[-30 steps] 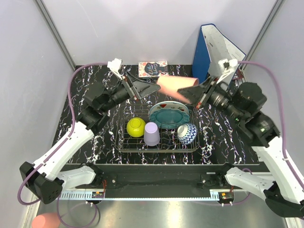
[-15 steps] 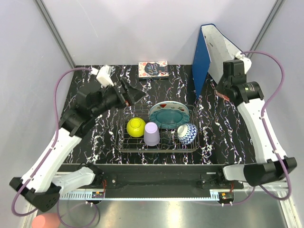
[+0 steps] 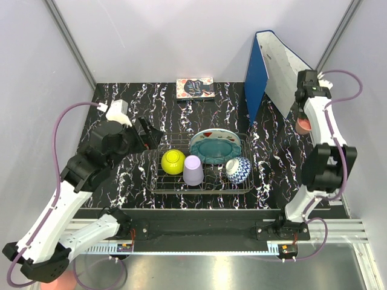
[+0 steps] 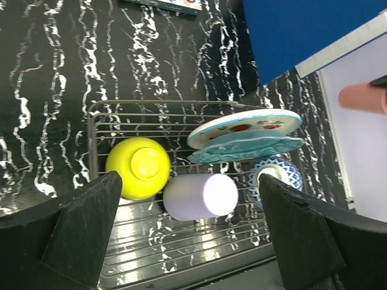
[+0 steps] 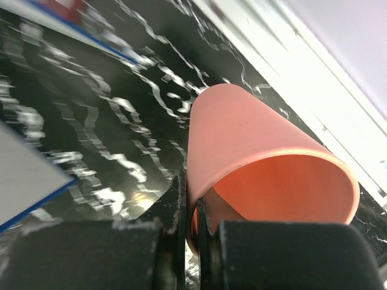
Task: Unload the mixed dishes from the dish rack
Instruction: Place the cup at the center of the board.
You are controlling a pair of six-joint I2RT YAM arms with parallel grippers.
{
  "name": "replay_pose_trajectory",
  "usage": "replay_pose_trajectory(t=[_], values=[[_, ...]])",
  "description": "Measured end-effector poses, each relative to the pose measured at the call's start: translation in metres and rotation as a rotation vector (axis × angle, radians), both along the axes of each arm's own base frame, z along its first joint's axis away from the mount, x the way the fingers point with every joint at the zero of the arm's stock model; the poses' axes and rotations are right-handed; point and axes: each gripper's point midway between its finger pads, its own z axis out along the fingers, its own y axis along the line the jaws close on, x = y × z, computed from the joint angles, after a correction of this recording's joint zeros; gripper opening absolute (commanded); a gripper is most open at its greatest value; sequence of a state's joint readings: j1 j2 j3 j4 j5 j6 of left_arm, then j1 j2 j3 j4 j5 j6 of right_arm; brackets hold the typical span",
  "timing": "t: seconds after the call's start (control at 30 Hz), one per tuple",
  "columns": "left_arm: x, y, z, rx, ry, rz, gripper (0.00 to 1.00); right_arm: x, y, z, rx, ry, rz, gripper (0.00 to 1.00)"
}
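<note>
My left claw hangs spread, empty. I see the wire dish rack holding yellow-green bowl, lilac cup, scalloped teal plate, white plate, patterned bowl. Far right, right claw pinches pink cup by its wall, clear of the marbled table.

You're looking at a robotics lab test cell, not a lived-in kitchen. Plain pale wall panels, held by slanting metal corner posts, box in a black marbled worktop on its left, far and right sides. The left arm and right arm are bolted at the near edge by a metal rail, with purple cables looping off them. The homely things include a wire dish rack, a blue binder and a small book.
</note>
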State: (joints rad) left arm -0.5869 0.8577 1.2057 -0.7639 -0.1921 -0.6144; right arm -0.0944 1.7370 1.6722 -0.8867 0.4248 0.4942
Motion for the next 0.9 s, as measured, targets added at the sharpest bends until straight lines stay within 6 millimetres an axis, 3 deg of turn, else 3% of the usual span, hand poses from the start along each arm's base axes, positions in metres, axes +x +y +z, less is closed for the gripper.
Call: replay_pose_trajectory(t=[0.1,0.2,0.47,0.5,0.6,0.7,0.9], values=[[-0.005,0.006,-0.009,0.022,0.007,0.007,0.99,-0.002,-0.01,-0.043,0.026,0.093,-0.02,0.0],[-0.007,0.009,-0.018,0.038,0.02,0.01,0.99,-0.005,-0.015,-0.072,0.05,0.156,-0.027,0.0],[-0.009,0.01,-0.042,0.081,0.087,0.013,0.99,0.007,-0.013,-0.096,0.094,0.168,-0.016,0.01],[-0.009,0.01,-0.044,0.084,0.094,0.014,0.99,0.008,-0.013,-0.096,0.094,0.166,-0.014,0.05],[-0.009,0.01,-0.046,0.085,0.1,0.015,0.99,0.009,-0.012,-0.096,0.097,0.162,-0.018,0.43],[-0.009,0.01,-0.048,0.085,0.106,0.017,0.99,0.01,-0.009,-0.101,0.117,0.154,-0.016,0.59],[-0.009,0.009,-0.052,0.088,0.12,0.019,0.99,0.007,-0.002,-0.107,0.159,0.154,-0.02,0.73]])
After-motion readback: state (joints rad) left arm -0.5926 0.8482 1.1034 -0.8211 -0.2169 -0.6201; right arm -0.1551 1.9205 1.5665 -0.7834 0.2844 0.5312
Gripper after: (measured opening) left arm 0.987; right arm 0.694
